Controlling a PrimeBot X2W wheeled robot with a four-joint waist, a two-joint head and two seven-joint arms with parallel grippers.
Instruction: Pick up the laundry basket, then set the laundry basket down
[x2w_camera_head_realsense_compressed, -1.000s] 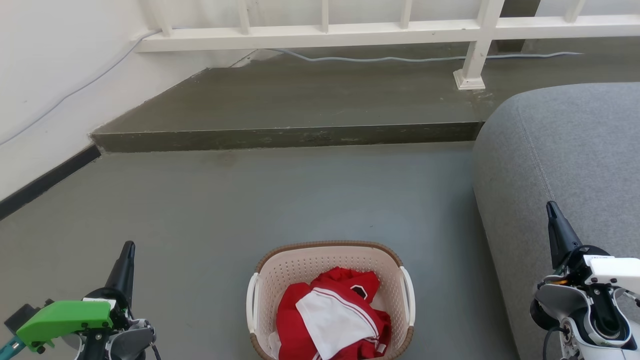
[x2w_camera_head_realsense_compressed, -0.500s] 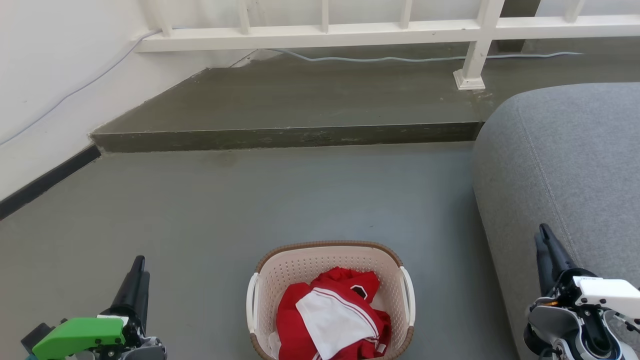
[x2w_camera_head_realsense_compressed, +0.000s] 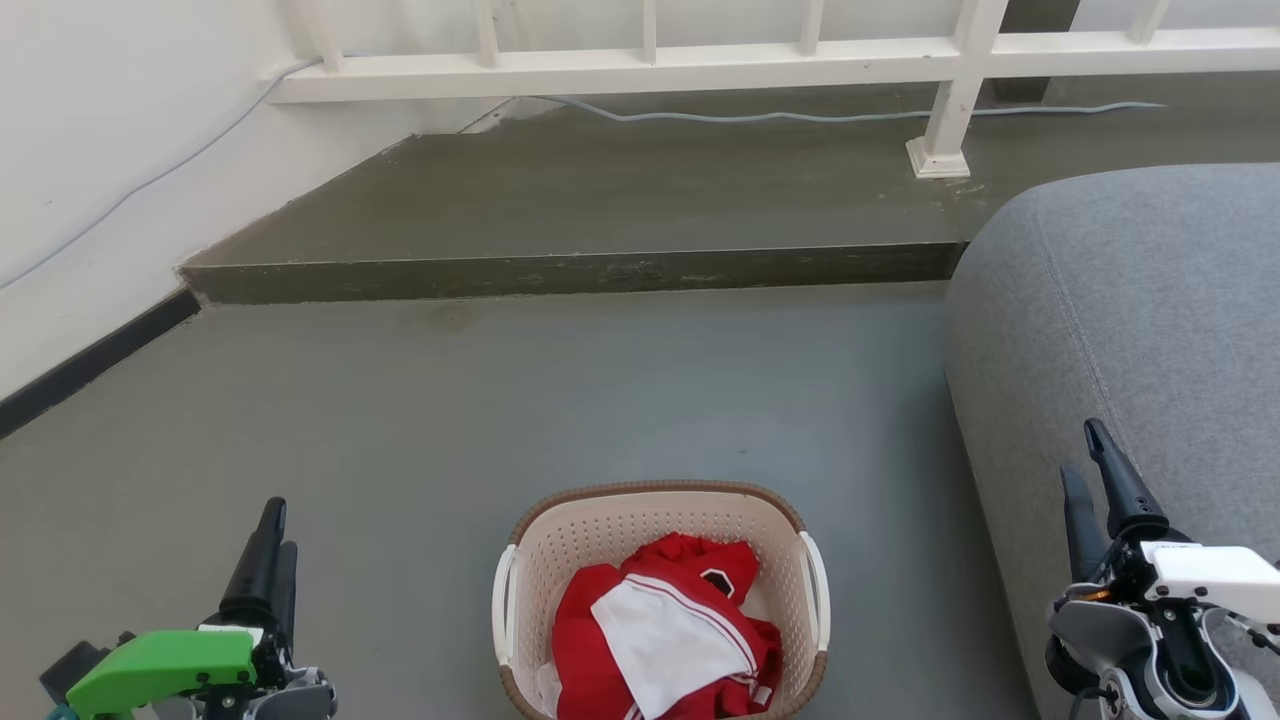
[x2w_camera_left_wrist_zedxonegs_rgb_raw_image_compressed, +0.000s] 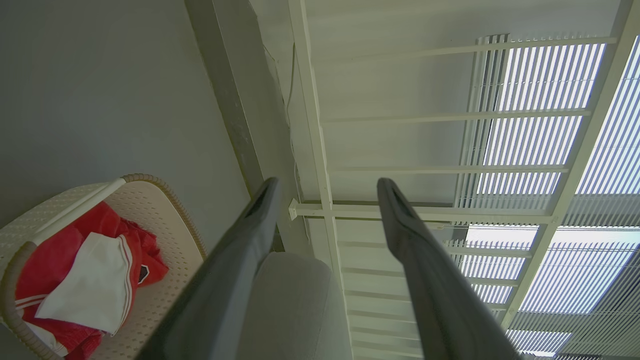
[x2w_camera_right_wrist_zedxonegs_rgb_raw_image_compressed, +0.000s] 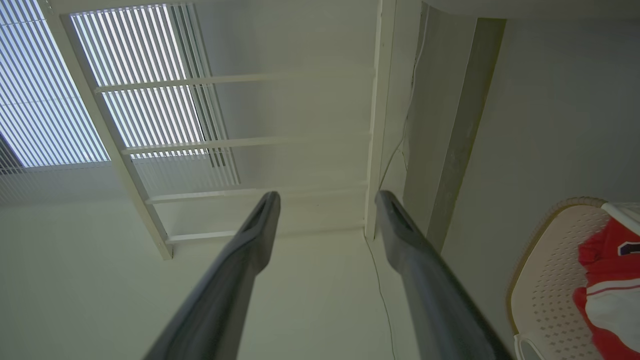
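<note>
The laundry basket (x2w_camera_head_realsense_compressed: 600, 535) stands on the grey floor at the bottom middle of the head view, cream with a brown rim and white side handles, holding red and white clothes (x2w_camera_head_realsense_compressed: 660, 630). My left gripper (x2w_camera_head_realsense_compressed: 280, 525) hovers to its left, apart from it, fingers pointing away from me. My right gripper (x2w_camera_head_realsense_compressed: 1080, 448) hovers to its right, in front of the sofa. In the left wrist view my left gripper (x2w_camera_left_wrist_zedxonegs_rgb_raw_image_compressed: 328, 182) is open and empty, with the laundry basket (x2w_camera_left_wrist_zedxonegs_rgb_raw_image_compressed: 170, 235) at lower left. My right gripper (x2w_camera_right_wrist_zedxonegs_rgb_raw_image_compressed: 327, 195) is likewise open and empty, the laundry basket (x2w_camera_right_wrist_zedxonegs_rgb_raw_image_compressed: 545, 260) at lower right.
A grey sofa (x2w_camera_head_realsense_compressed: 1150, 300) fills the right side, close to the basket and my right arm. A raised concrete step (x2w_camera_head_realsense_compressed: 570, 272) runs across ahead, with a white railing (x2w_camera_head_realsense_compressed: 780, 60) and a cable behind it. A white wall (x2w_camera_head_realsense_compressed: 90, 150) bounds the left.
Both grippers have shifted a little inward toward the basket, dipping and then rising slightly. The right gripper's two fingers now show apart. The basket has not moved.
</note>
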